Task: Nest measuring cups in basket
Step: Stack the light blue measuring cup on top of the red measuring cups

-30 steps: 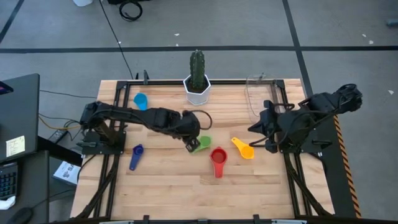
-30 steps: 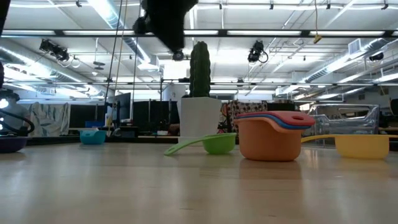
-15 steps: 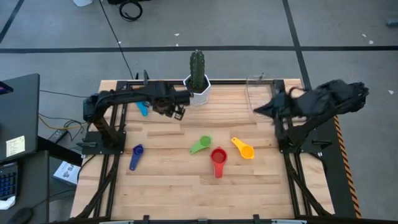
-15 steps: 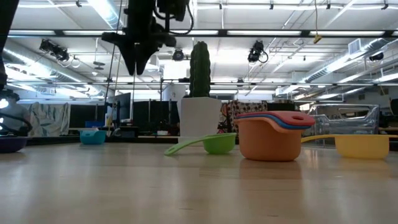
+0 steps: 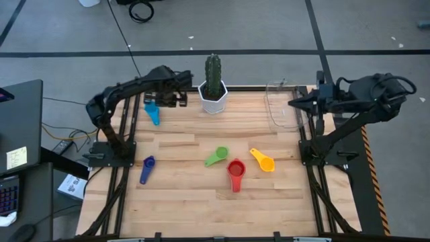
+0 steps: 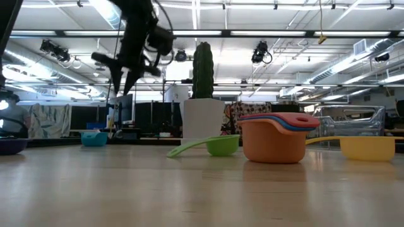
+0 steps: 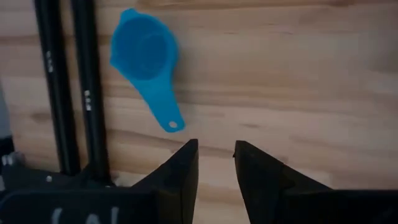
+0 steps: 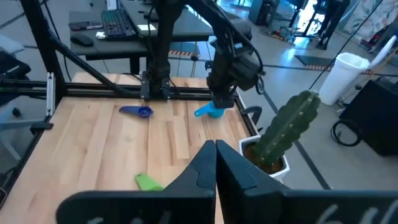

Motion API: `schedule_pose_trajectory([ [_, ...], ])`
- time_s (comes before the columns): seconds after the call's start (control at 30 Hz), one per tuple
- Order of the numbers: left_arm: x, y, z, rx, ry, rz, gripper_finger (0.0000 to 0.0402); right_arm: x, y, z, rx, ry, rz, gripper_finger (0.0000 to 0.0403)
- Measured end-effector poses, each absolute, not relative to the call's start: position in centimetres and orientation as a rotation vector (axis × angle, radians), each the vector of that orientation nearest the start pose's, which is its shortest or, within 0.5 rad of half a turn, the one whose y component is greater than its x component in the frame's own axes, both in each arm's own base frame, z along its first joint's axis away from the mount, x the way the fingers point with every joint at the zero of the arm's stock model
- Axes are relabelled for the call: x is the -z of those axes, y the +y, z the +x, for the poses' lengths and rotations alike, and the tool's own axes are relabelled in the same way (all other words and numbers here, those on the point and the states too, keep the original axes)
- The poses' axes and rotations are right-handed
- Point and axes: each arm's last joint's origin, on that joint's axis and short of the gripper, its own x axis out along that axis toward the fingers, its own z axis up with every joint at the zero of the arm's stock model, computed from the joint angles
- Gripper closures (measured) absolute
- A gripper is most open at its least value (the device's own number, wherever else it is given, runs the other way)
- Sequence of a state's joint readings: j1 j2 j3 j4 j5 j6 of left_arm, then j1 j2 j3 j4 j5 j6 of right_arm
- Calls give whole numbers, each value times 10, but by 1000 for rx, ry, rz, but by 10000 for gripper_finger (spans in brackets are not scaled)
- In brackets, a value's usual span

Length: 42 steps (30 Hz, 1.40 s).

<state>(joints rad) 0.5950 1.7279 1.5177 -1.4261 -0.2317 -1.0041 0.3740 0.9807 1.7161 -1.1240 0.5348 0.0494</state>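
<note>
Hovering over the light blue cup (image 7: 146,56), your left gripper (image 7: 216,163) is narrowly open and empty; your right gripper (image 8: 216,163) sits shut above the basket (image 5: 281,106).

matt wood table (image 5: 201,202) — plastic light blue cup (image 7: 147,56)

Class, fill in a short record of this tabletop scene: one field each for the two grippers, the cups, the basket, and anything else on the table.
left gripper: open, empty, above the light blue cup at the table's far left
right gripper: shut, empty, raised near the basket
stacked cups: red on top, with blue and orange under it in the low view
loose cups: green cup, yellow cup, purple cup, all on the table
basket: clear, far right corner, no cups visible inside
other: cactus in a white pot, far edge
</note>
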Motion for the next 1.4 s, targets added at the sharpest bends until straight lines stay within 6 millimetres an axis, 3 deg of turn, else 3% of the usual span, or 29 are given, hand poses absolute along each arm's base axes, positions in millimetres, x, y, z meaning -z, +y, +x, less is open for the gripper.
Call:
schedule_pose_trajectory([
  [0.37, -215, 217, 209, -1517, 1183, -1127, 292, -497, 22, 96, 154, 346, -193, 398],
  [0.77, -186, 241, 186, -1574, 1017, -1159, 292, -497, 22, 96, 152, 347, -224, 398],
  [1.07, -168, 239, 169, -1646, 1041, -1189, 292, -497, 20, 94, 171, 342, -225, 398],
  [1.4, -150, 235, 170, -1591, 966, -1277, 292, -498, 19, 92, 175, 336, -222, 398],
])
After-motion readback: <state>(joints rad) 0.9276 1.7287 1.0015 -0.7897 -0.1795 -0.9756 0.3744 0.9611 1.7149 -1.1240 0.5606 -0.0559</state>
